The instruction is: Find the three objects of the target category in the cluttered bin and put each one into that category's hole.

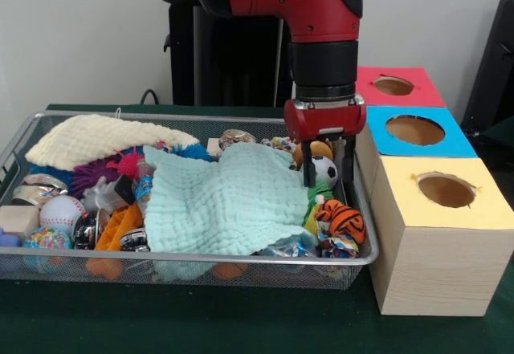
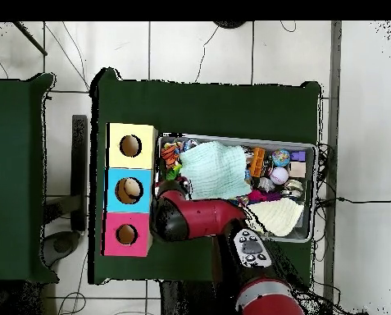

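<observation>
The silver wire-mesh bin [image 1: 193,258] is full of toys and cloths; it also shows in the overhead view [image 2: 314,193]. My gripper [image 1: 328,169] hangs low over its right end, open, with a finger on each side of a small black-and-white soccer ball [image 1: 324,171]. An orange tiger-striped plush toy [image 1: 342,220] lies just in front of it. A white baseball [image 1: 62,212] lies at the bin's left end. The red-topped box's hole [image 1: 393,86] is the farthest in the row; it also shows in the overhead view [image 2: 126,235]. There my arm [image 2: 200,220] hides the gripper.
A mint cloth [image 1: 229,201] covers the bin's middle and a cream cloth [image 1: 100,138] its far left. Spiky pom balls [image 1: 120,165] lie between them. The blue-topped box [image 1: 415,130] and the yellow-topped box [image 1: 446,190] stand right of the bin, nearer than the red one.
</observation>
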{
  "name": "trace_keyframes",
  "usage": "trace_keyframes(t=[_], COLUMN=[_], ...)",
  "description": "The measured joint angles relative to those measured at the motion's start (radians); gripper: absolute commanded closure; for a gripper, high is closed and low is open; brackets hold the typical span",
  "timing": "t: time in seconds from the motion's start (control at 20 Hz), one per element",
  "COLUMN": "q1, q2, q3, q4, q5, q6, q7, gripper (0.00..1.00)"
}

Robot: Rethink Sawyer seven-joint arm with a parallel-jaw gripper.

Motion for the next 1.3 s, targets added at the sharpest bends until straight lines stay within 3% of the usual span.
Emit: trace_keyframes(t=[1.3], q1=[-0.019], q2=[0.036], q3=[0.049], q4=[-0.039], q5=[0.0], q6=[0.0], q7=[0.0], gripper=[0.0])
